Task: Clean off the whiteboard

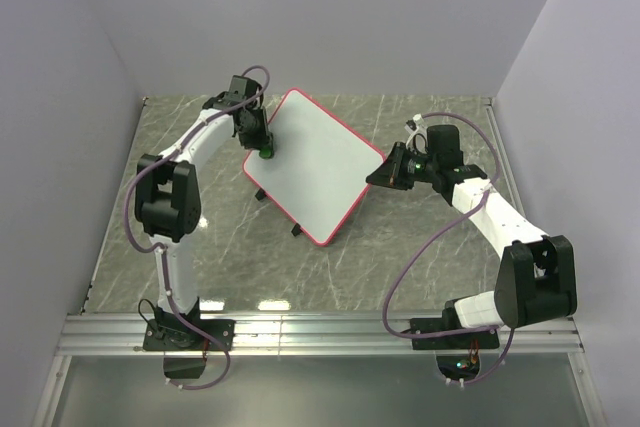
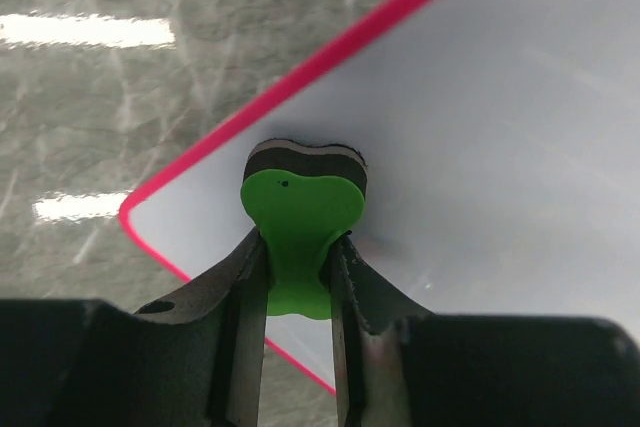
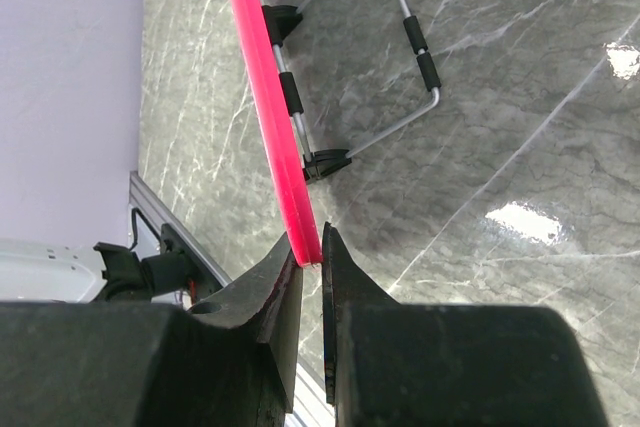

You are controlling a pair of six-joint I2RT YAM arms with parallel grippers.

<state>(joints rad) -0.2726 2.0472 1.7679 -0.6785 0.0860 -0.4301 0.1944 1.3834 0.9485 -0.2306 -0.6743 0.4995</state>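
Currently: whiteboard [image 1: 320, 167], tilted on its wire stand [image 3: 400, 47] mid-bench [image 1: 250, 267], between the arms.
Detail: left gripper [image 2: 298, 247] closed on green eraser [image 2: 300, 202], felt against the white face near a corner; board likely light, stiff, slick-faced; right gripper [image 3: 310, 245] clamped on the pink-red frame [image 3: 265, 77], judged the soundest hold.

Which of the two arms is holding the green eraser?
The left gripper: its fingers pinch the green eraser at the whiteboard, near a corner. The right gripper instead clamps the whiteboard's pink edge.
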